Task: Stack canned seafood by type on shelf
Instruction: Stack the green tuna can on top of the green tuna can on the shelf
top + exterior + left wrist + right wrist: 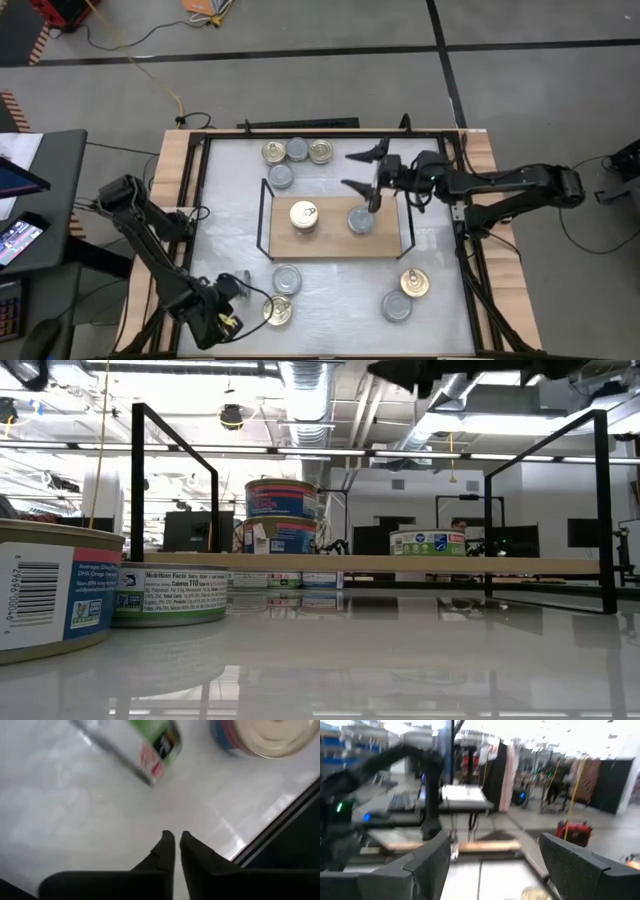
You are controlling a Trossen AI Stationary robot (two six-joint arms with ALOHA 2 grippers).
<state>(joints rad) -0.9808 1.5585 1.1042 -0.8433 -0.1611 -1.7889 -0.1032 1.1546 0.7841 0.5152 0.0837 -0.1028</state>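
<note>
Right gripper (360, 170) above shelf (335, 243), fingers spread wide, empty. Grey tin (361, 220) on board just below its lower finger; gold stack (304, 216) on board farther left of it. Four tins (297, 151) behind shelf, near upper finger. Left gripper (240, 283) at front-left table corner, fingers pressed together, empty. Gold tin (277, 311) just beside it, grey tin (286, 279) close ahead.
</note>
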